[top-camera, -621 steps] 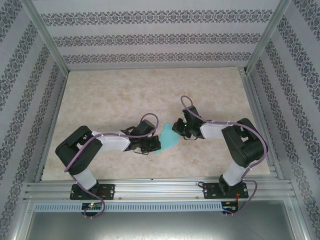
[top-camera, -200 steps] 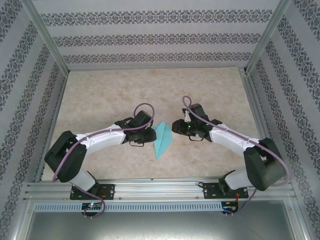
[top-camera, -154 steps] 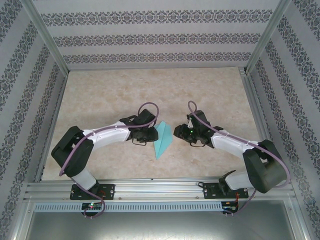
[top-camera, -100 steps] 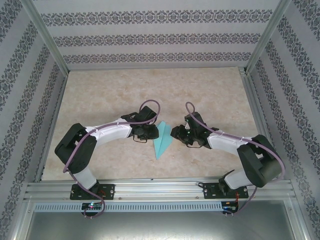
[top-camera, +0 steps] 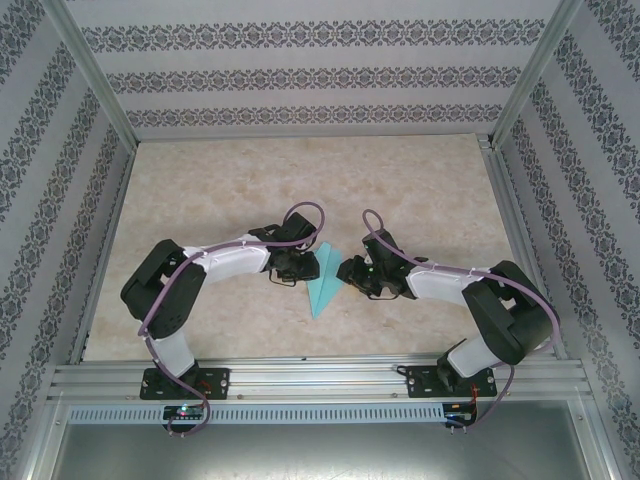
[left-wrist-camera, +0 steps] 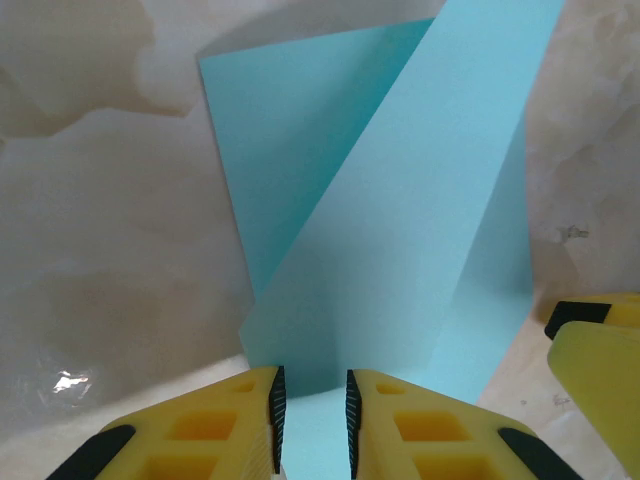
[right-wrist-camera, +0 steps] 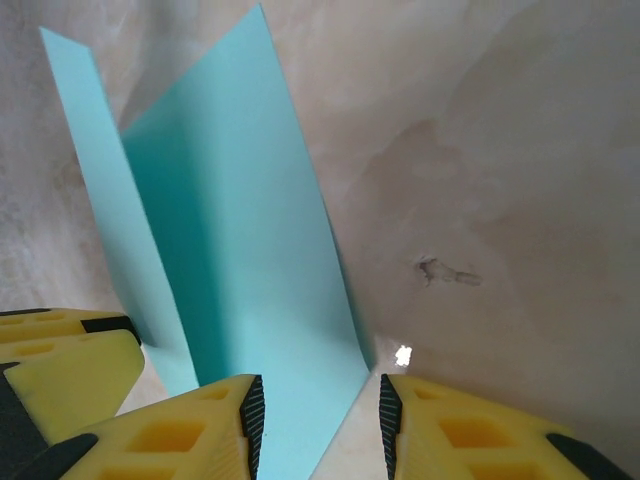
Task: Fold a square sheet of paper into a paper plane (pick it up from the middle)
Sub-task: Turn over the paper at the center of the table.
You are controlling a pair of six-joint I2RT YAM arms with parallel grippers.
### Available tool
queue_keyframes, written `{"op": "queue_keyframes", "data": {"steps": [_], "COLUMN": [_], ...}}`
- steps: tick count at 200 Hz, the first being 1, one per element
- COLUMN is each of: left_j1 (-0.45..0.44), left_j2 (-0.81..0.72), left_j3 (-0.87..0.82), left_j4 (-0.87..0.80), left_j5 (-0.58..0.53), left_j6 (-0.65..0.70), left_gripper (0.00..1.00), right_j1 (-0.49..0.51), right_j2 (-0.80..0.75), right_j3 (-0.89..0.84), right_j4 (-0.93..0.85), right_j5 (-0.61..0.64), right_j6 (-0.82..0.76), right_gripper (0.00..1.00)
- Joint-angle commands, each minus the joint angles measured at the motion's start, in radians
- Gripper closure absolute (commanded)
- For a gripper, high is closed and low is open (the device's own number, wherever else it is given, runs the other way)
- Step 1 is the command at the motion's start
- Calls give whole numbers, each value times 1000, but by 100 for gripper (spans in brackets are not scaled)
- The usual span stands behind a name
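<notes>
Just one paper plane (top-camera: pixel 323 286) between two grippers (top-camera: pixel 308 268) (top-camera: pixel 344 272)

I see my two arms built alike: the left arm (top-camera: pixel 225 262) and right arm (top-camera: pixel 445 283) have glossy black joint housings and white link covers. A purple cable (top-camera: pixel 300 213) loops along each. Their black bases (top-camera: pixel 185 383) carry small red and green specks, possibly indicator lights. On the wrist cameras, the left gripper (left-wrist-camera: pixel 311 420) and right gripper (right-wrist-camera: pixel 320 420) show yellow moulded fingers (left-wrist-camera: pixel 190 432) with black ribbed pads (left-wrist-camera: pixel 277 410).
</notes>
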Motion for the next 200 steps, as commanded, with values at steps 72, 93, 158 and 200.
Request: {"op": "queue_keyframes", "data": {"steps": [72, 93, 158, 200], "left_j1": [10, 10, 10, 10], "left_j2": [55, 57, 64, 62], "left_j3": [24, 20, 19, -8], "left_j4": [-3, -2, -20, 3], "left_j5": [36, 36, 33, 51], "left_j6": [19, 19, 21, 12], "left_gripper": [74, 74, 74, 75], "right_j1": [2, 1, -14, -16], "right_j2": [54, 47, -42, 19], "right_j3": [-3, -9, -12, -4], "right_j4": [86, 83, 4, 51], "right_j5": [-29, -15, 58, 15], "right_j6": [57, 63, 23, 48], "right_gripper": [64, 64, 63, 64]}}
